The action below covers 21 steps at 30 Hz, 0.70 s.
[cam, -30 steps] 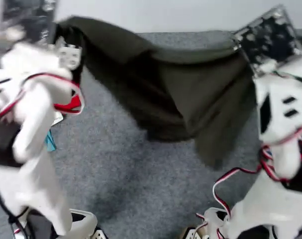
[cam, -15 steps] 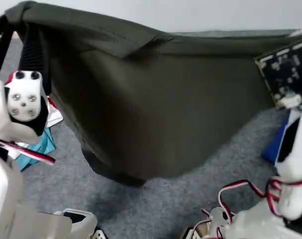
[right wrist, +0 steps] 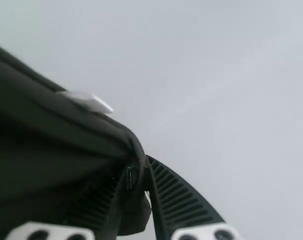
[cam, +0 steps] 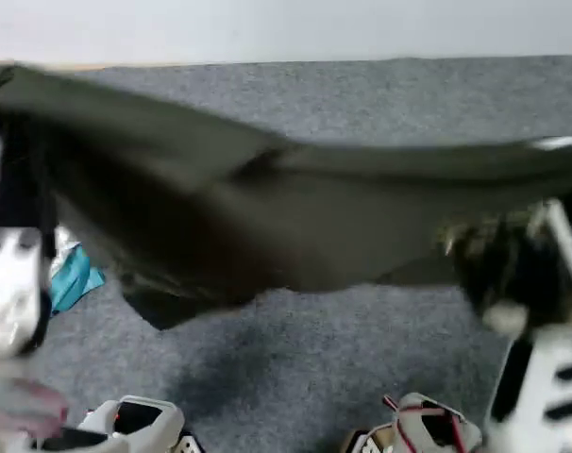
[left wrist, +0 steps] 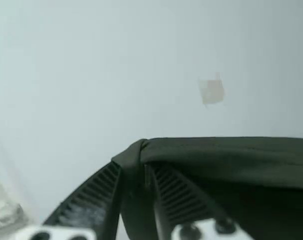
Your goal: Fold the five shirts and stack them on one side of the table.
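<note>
A dark olive shirt (cam: 295, 217) hangs stretched wide above the grey table (cam: 361, 104), held up by both arms at its two upper corners. My left gripper (left wrist: 139, 165) is shut on one corner of the olive shirt (left wrist: 231, 160), with the cloth bunched between its ribbed black fingers (left wrist: 99, 187). My right gripper (right wrist: 136, 180) is shut on the other corner of the olive shirt (right wrist: 46, 145). In the high view the left arm (cam: 17, 283) stands at the left edge and the right arm (cam: 541, 359) at the right.
A teal cloth (cam: 74, 276) lies on the table at the left, partly behind the hanging shirt. The arm bases (cam: 135, 425) sit at the near edge. Bare grey table (cam: 305, 349) shows below the shirt.
Both arms have lifted the olive shirt higher and pulled it wider, so it now spans the whole width of the high view. The hem has risen off the table.
</note>
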Each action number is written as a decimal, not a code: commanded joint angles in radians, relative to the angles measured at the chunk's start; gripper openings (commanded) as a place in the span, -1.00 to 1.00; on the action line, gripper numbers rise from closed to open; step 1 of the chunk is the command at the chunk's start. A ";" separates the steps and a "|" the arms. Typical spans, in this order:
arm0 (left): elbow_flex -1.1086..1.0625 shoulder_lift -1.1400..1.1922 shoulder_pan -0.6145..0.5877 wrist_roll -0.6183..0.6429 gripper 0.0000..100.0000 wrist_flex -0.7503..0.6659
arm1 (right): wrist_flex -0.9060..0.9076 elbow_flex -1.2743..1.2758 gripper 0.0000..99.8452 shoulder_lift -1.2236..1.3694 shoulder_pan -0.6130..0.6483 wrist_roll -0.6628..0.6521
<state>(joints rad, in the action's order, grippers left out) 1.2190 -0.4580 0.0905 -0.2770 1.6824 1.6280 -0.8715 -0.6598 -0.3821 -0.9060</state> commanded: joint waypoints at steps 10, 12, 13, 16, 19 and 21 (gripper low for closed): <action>-0.042 -0.097 -0.173 -0.052 -0.99 0.068 | 0.137 -0.023 -0.98 -0.048 -0.016 -0.052; -0.137 -0.098 -0.164 -0.052 -0.99 0.069 | 0.145 0.012 -0.98 -0.007 -0.012 -0.051; -0.193 -0.098 -0.166 -0.052 -0.99 0.069 | 0.147 0.038 -0.98 0.013 0.001 -0.051; -0.383 -0.098 -0.164 -0.051 -0.99 0.069 | 0.160 0.155 -0.98 0.065 0.054 -0.052; -0.601 -0.095 -0.157 -0.051 -0.99 0.038 | 0.160 0.305 -0.98 0.104 0.117 -0.052; -0.777 -0.097 -0.130 -0.055 -0.99 -0.018 | 0.157 0.407 -0.98 0.128 0.160 -0.052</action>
<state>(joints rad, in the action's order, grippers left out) 0.6682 -0.5547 -0.0629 -0.3214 1.7238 1.7538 -0.5907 -0.5754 -0.2731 -0.9551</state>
